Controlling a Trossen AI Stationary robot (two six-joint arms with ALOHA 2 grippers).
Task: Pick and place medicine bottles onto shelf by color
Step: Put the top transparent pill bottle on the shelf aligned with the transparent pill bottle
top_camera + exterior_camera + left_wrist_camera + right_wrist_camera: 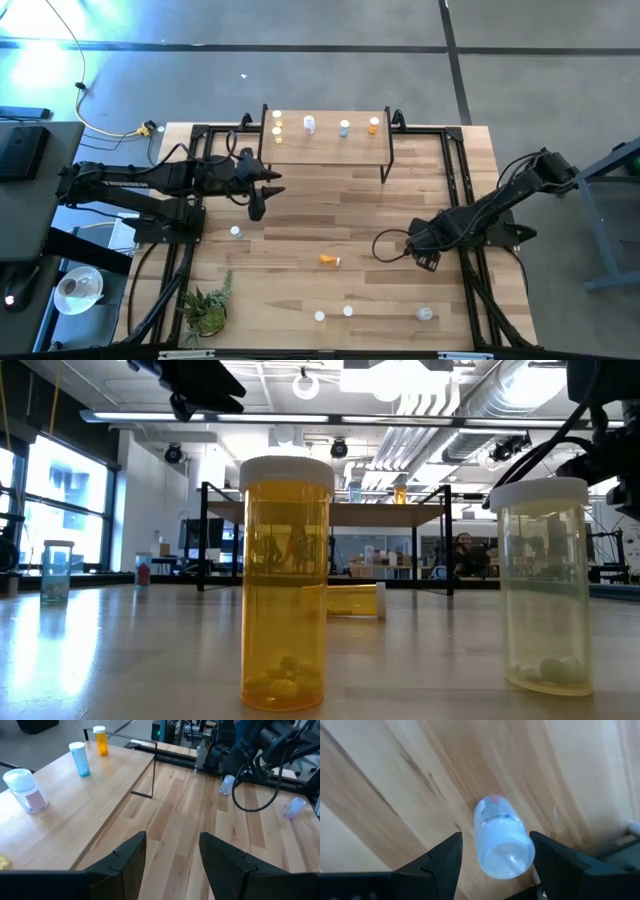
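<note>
So the right gripper is the one working here: it hangs low over the table at about 4 o'clock from the middle in the overhead view, jaws spread wide and holding nothing. Straight ahead of its fingers a bluish-white pill bottle stands upright on the wood, white cap end toward the camera, sitting between the two fingertips but with a gap on both sides.

To do this grab well, the arm probably wants to drop straight down until the pads bracket the body just below the cap, then squeeze slow. A standing cylinder can tip over, so closing across the round body, not along its length, looks like the safer bet. The bottle sits a touch closer to one finger, so a tiny re-centre first wouldn't hurt.

The left gripper waits empty with its fingers apart, just at 7 o'clock off the shelf. The shelf sits at 12 o'clock on the table and carries a row of bottles: yellowish ones at its 9 o'clock end, white and bluish in the middle, an orange one at 3 o'clock. An orange bottle lies near mid-table, and a few more stand along the 6 o'clock edge.
</note>
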